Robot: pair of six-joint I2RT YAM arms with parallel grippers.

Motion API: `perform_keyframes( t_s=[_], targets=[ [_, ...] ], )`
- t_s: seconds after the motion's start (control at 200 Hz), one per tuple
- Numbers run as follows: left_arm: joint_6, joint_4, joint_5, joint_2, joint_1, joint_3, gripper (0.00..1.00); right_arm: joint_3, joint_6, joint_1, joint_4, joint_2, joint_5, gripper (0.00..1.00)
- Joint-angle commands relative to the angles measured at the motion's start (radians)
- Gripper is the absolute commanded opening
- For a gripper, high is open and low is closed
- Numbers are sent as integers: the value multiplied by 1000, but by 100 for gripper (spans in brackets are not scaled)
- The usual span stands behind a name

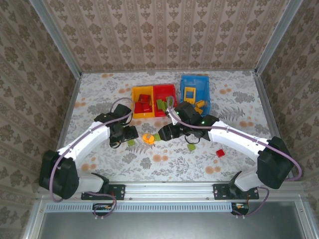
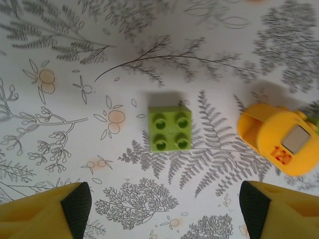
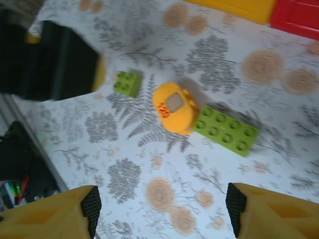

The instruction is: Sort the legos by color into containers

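The left claw point(image 2: 164, 206) hangs over the patterned table point(image 2: 60, 59) with its two yellow fingers point(image 2: 45, 214) spread wide and nothing between them. A small green brick point(image 2: 169, 128), square with four studs, lies flat on the table at 12 o'clock from the gap, apart from both fingers. At 2 o'clock from that gap sits a rounded orange piece point(image 2: 279, 142) with a grey panel on top, well clear of the small green brick. The right claw point(image 3: 162, 211) is spread a little less wide and empty. In its wrist view the orange piece lies at 12 o'clock from the gap. A long green brick point(image 3: 227, 130) of eight studs sits against the orange piece on its 4 o'clock side, seemingly touching it. The small green brick is at 10 o'clock of the orange piece, near the dark tip of the left claw. From the top camera the two claws face each other near the table's middle, the left at 9 o'clock and the right at 3 o'clock of the orange piece. Three bins stand in a row at 12 o'clock of them: a yellow bin point(image 1: 133, 104) holding red bricks, a red bin point(image 1: 165, 88) holding green ones, and a blue bin point(image 1: 192, 79) holding yellow ones. A red brick point(image 1: 220, 153) lies alone between 3 and 4 o'clock of the right claw. Another green brick point(image 1: 191, 147) rests nearer, at 4 o'clock, just beside the right arm.
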Motion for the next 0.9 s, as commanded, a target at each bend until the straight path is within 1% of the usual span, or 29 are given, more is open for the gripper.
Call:
perform_keyframes(
  t_s=[0.0, 0.145, 0.26, 0.415, 0.515, 0.615, 0.765, 0.895],
  targets=[
    [-56, 39, 65, 65, 16, -2, 81, 21, -13, 21, 51, 27, -63, 71],
    [-39, 94, 82, 164, 16, 7, 80, 24, 1, 31, 61, 42, -70, 70],
    [-32, 89, 81, 224, 16, 14, 75, 23, 5, 30, 58, 37, -62, 70],
    [-17, 115, 64, 244, 15, -7, 57, 14, 10, 31, 58, 30, -50, 70],
    [-6, 130, 53, 255, 15, -12, 39, 10, 19, 32, 63, 28, -46, 69],
    [8, 124, 31, 239, 15, 0, 29, 9, 21, 30, 68, 12, -28, 69],
    [63, 54, -36, 176, -29, 107, 25, -2, 46, 7, 89, -45, 40, 69],
    [110, 1, -71, 187, -79, 285, 25, -53, 124, -60, 174, -141, 114, 69]
  ],
)
